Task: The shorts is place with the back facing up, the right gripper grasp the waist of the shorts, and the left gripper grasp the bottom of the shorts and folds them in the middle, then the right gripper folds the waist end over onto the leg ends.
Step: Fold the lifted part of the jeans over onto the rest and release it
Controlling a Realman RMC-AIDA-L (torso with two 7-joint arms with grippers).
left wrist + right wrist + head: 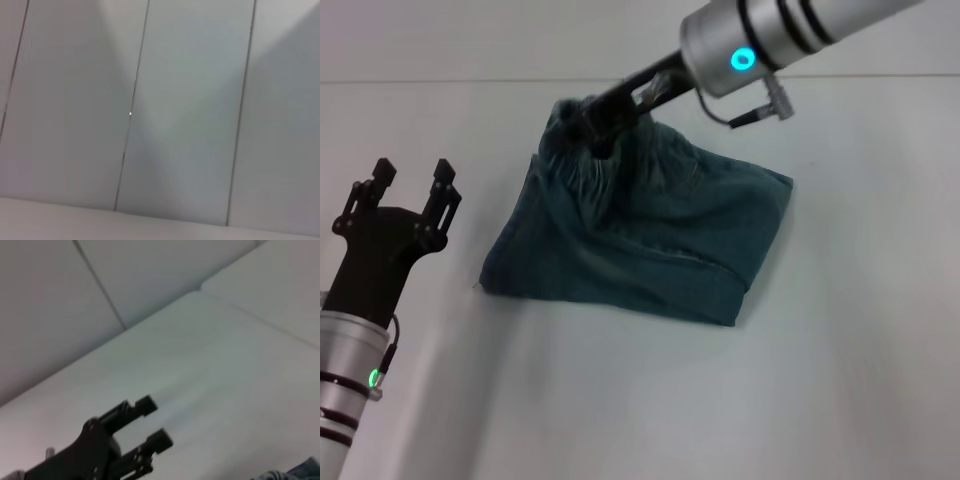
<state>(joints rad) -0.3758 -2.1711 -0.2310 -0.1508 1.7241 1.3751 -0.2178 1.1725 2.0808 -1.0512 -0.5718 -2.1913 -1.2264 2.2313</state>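
Observation:
The shorts (650,240) lie folded on the white table (840,380), dark blue-green denim in a bunched heap. My right gripper (590,122) reaches in from the upper right and is shut on the ruffled waist (582,165), holding that end raised at the heap's far left corner. I cannot tell the leg ends apart in the heap. My left gripper (415,180) stands open and empty, off to the left of the shorts and apart from them. It also shows in the right wrist view as an open left gripper (152,424), with a sliver of the shorts (295,473) at the corner.
Pale wall panels (190,100) rise behind the table's far edge (150,212). Bare table surface surrounds the shorts on all sides. The right arm's silver wrist (740,45) with its cable hangs over the far side of the shorts.

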